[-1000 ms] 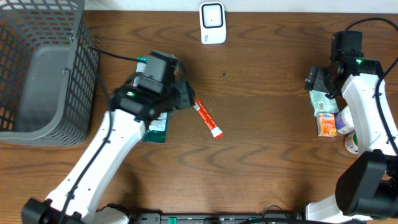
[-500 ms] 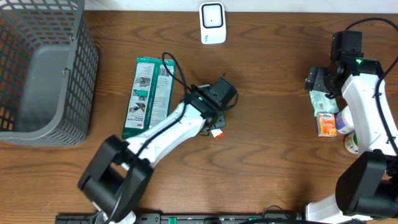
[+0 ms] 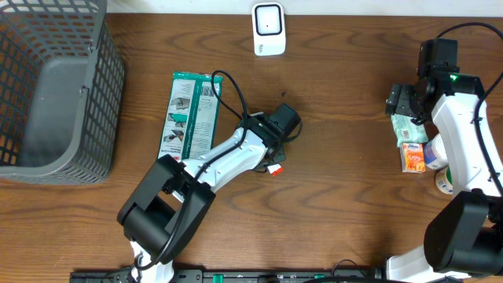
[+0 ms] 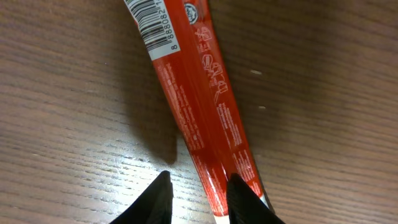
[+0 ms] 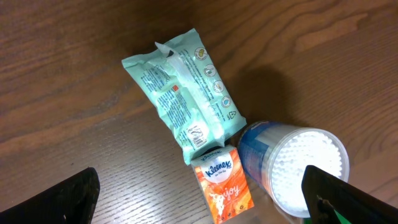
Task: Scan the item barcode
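Observation:
A red tube (image 4: 199,106) with a white barcode label (image 4: 152,22) lies flat on the wooden table; in the overhead view only its white-tipped end (image 3: 274,168) shows. My left gripper (image 4: 199,182) is low over the tube's lower end, jaws narrow but open. Its right finger (image 4: 245,199) overlaps the tube, and its left finger (image 4: 158,196) stands apart from it over bare wood. The white scanner (image 3: 268,29) stands at the table's back edge. My right gripper (image 5: 200,186) hangs wide open above a group of items at the right, holding nothing.
A green flat pack (image 3: 189,124) lies left of the tube. A grey wire basket (image 3: 55,86) fills the left corner. At the right lie a mint wipes pack (image 5: 183,93), an orange Kleenex pack (image 5: 222,180) and a tub of cotton buds (image 5: 298,165).
My left arm has swung right, from over the green pack to over the red tube, and its jaws have narrowed. The right arm has not moved.

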{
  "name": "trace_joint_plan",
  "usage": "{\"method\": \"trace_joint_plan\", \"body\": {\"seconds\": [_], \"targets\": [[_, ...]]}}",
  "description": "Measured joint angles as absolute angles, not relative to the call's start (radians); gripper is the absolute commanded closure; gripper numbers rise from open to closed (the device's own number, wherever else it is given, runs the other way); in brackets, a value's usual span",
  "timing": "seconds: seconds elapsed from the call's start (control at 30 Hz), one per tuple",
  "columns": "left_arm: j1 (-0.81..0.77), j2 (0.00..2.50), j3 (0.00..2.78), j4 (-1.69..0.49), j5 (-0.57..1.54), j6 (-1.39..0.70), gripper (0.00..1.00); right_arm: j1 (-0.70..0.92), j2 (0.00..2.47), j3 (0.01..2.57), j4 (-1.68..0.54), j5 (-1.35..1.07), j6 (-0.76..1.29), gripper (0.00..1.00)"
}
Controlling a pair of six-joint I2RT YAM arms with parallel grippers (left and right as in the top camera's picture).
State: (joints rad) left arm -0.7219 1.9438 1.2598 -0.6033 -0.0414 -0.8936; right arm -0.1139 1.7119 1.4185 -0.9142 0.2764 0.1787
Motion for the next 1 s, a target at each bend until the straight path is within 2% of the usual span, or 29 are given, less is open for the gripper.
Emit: {"method": "trace_joint_plan", "body": {"seconds": [0.53,0.63,0.87,0.9,1.0], "targets": [[-0.728,1.944,1.217,-0.533,-0.059,-0.894,0.73,-0.114,1.712,1.419,-0.915,0.276,0.179,0.01],[-0.728,1.944,1.217,-0.519,-0.059,-0.894,0.67,-0.114,1.712,1.419,-0.915,0.276,0.179,0.01],[-0.728,1.951,1.216,-0.515,-0.06,-0.908,0.63,-0.114,1.712,1.419,-0.915,0.276,0.179,0.01],[-0.728,1.953,1.216,-0.515,-0.06,-0.918,0.63,-0.114,1.712,1.419,-0.915,0.276,0.179,0.01],[-0.728,1.955,1.216,-0.511,-0.059,-0.938,0.76,-0.114,1.712,1.419,-0.915,0.276,0.179,0.01]]}}
